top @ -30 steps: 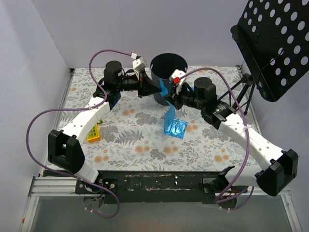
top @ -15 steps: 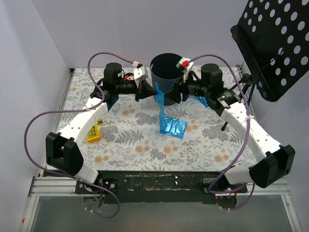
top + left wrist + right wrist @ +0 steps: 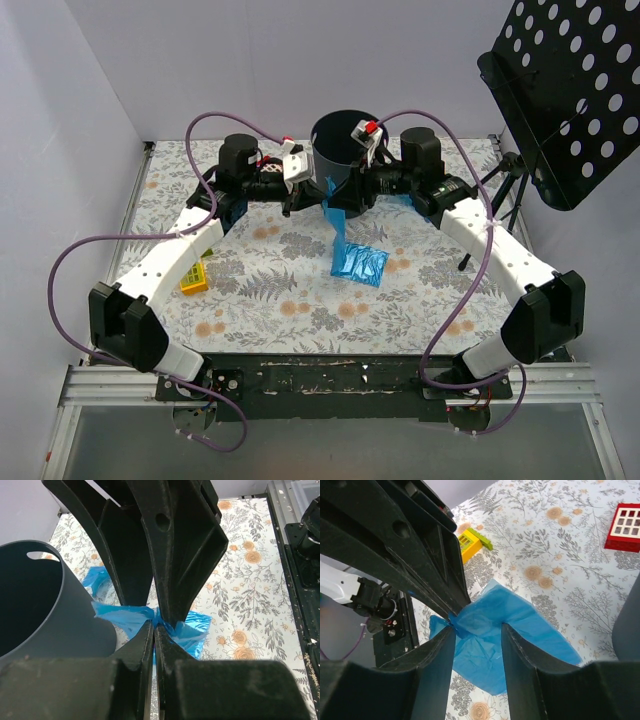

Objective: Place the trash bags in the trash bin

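Blue trash bag (image 3: 125, 616) is pinched by the clenched left pincer (image 3: 154, 626), just beside the trash bin (image 3: 65, 625); right pincer (image 3: 478, 629) is closing, jaws still apart; film is trailed down to the desk (image 3: 280, 290)

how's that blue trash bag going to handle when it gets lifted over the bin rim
Probably very floppy: the trash bag hangs as a limp strip from the left gripper down to a crumpled heap. Likely light, since a thin pinch holds it. It may drag or snag on the trash bin rim.
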{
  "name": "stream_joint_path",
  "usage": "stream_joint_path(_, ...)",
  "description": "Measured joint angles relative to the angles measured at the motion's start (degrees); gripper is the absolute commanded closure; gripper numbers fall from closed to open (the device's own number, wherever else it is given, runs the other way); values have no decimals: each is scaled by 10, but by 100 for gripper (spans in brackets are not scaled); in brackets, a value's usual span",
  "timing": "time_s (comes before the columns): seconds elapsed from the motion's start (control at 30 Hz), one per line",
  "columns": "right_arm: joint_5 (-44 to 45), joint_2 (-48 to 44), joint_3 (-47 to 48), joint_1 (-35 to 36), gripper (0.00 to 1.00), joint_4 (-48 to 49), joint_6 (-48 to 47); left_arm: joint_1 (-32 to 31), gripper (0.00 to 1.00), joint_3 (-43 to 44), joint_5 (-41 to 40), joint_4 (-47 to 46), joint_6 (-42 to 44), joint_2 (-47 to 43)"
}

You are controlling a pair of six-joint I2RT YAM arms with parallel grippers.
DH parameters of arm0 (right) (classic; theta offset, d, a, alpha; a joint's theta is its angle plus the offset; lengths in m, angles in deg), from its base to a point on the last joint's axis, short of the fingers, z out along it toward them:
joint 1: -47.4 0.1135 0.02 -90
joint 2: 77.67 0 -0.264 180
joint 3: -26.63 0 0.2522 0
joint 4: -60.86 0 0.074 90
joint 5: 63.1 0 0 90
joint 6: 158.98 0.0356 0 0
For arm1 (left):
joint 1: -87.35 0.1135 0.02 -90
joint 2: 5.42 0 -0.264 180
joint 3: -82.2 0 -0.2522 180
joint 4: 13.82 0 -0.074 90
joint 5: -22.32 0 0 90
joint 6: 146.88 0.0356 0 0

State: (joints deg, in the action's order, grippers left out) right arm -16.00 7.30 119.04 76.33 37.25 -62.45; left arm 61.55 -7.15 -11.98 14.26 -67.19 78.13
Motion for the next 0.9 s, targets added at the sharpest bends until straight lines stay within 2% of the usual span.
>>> stream_joint_path(0.03, -5, 2, 1, 0, 54, 4, 3, -2, 100, 0, -2, 1, 2, -1)
stream_joint_path(0.07, -11, 3, 2, 0, 60, 8, 7, -3, 100, 0, -5, 2, 3, -2)
stream_joint_path(0.13, -23, 4, 3, 0, 76, 16, 12, -5, 100, 0, -10, 3, 5, -4)
stream_joint_path(0.17, -32, 5, 4, 0, 90, 22, 17, -5, 100, 0, -14, 3, 6, -4)
stream_joint_path(0.2, -35, 5, 4, 0, 98, 24, 15, -5, 100, 0, -15, 3, 6, -5)
stream_joint_path(0.83, -47, -28, 3, -27, 97, 27, -21, -9, 100, -34, -71, 29, 41, -49)
stream_joint_path(0.9, -49, -30, 3, -27, 68, 27, -25, -9, 100, -34, -73, 31, 42, -49)
